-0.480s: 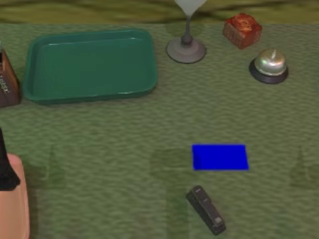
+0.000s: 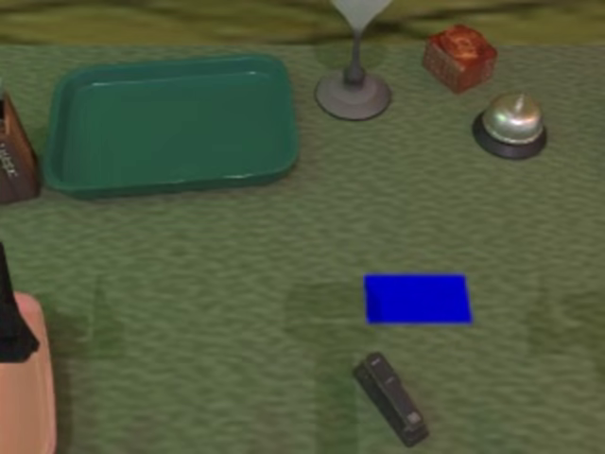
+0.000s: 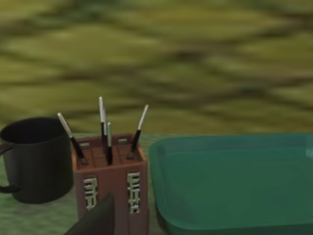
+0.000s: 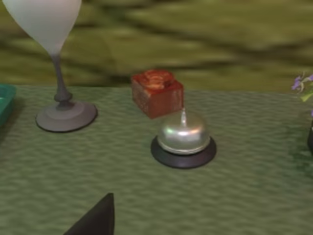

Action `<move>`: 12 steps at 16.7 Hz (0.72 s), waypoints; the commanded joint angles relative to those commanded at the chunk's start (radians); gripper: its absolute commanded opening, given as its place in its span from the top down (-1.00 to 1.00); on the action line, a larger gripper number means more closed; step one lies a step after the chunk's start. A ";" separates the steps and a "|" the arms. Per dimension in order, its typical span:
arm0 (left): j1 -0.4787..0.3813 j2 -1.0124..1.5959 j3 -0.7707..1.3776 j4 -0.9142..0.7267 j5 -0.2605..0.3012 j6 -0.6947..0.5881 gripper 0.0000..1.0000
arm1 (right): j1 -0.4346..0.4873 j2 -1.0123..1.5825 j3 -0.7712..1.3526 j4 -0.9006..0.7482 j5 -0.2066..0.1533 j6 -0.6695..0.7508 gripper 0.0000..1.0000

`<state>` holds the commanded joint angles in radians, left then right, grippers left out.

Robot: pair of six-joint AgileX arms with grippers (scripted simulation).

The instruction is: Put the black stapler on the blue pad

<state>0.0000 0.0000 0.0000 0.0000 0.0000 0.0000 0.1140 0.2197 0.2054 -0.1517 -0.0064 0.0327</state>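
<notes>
The black stapler (image 2: pixel 390 398) lies flat on the table (image 2: pixel 236 284) near the front edge, a little right of centre, untouched. Its long axis runs diagonally, from its upper-left end down to its lower-right end in the top view. The blue pad (image 2: pixel 417 299) sits just behind it, apart from it, with its long sides running left to right.

Neither arm's fingers show in the top view. A dark wedge at the lower edge of each wrist view is probably part of that arm's gripper, but I cannot tell from it whether the fingers are spread or closed. My left wrist camera looks at the green tray (image 3: pixel 234 181), a holder with thin pens or brushes and a black mug (image 3: pixel 35 159); my right one looks at the service bell (image 4: pixel 183 138), a red block (image 4: pixel 156 92) and a wine glass (image 4: pixel 56 58).

I judge the right arm the better choice, since stapler and pad both lie in the table's right half. Its fingers would need to turn to close across the diagonal body.
</notes>
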 joint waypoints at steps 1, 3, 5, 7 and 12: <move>0.000 0.000 0.000 0.000 0.000 0.000 -1.00 | 0.032 0.074 0.062 -0.045 0.000 0.009 -1.00; 0.000 0.000 0.000 0.000 0.000 0.000 -1.00 | 0.103 0.251 0.199 -0.148 0.001 0.030 -1.00; 0.000 0.000 0.000 0.000 0.000 0.000 -1.00 | 0.179 0.455 0.348 -0.261 0.003 0.053 -1.00; 0.000 0.000 0.000 0.000 0.000 0.000 -1.00 | 0.259 0.671 0.500 -0.380 0.005 0.076 -1.00; 0.000 0.000 0.000 0.000 0.000 0.000 -1.00 | 0.453 1.160 0.864 -0.670 0.007 0.133 -1.00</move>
<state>0.0000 0.0000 0.0000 0.0000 0.0000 0.0000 0.5670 1.3801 1.0694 -0.8218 0.0011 0.1656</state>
